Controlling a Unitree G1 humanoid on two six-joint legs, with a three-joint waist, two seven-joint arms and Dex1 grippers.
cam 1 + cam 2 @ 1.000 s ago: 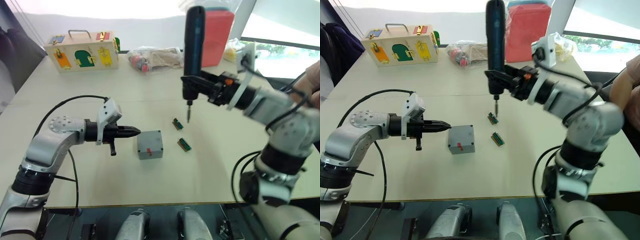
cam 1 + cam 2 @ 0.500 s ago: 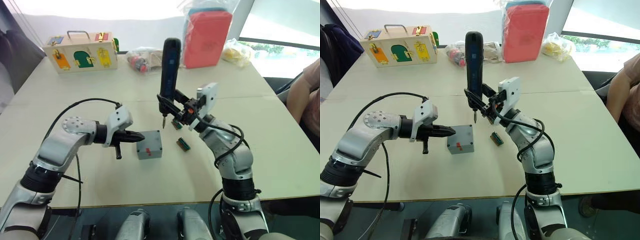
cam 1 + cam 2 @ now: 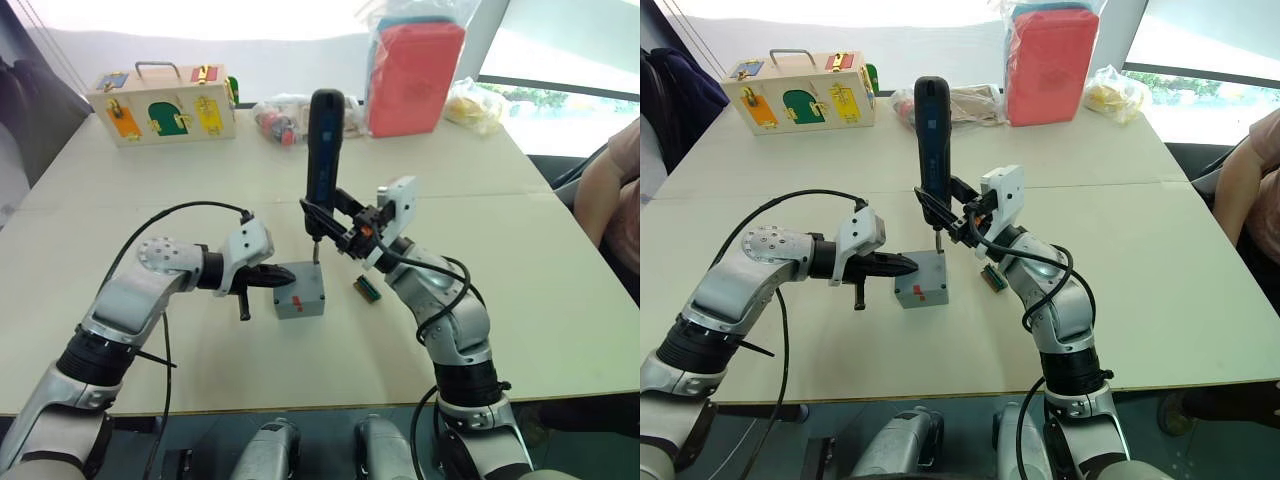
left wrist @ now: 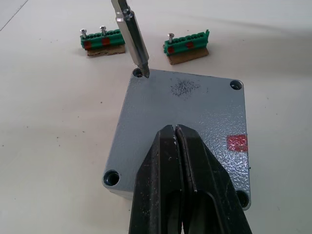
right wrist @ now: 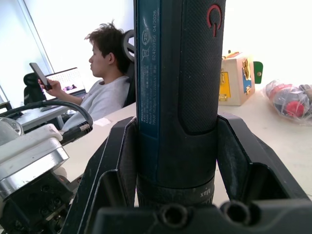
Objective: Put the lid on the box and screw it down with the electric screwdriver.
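Observation:
The grey lid (image 4: 195,109) lies closed on the box (image 3: 310,292), a red mark near one edge. My left gripper (image 4: 174,131) is shut, its black fingertips resting on the lid's top; in the left eye view it (image 3: 284,281) reaches in from the box's left. My right gripper (image 3: 332,216) is shut on the electric screwdriver (image 3: 322,150), which stands upright above the box. The metal bit (image 4: 130,34) is just beside the lid's far corner screw hole.
Two green terminal blocks (image 4: 101,40) (image 4: 187,45) lie just right of the box. At the table's back stand a wooden case (image 3: 165,100), plastic bags (image 3: 290,118) and a red bag (image 3: 415,75). A person's arm (image 3: 615,180) shows at the right edge.
My right arm has carried the screwdriver left and down until the bit is at the box's far corner. My left gripper has moved right onto the box top.

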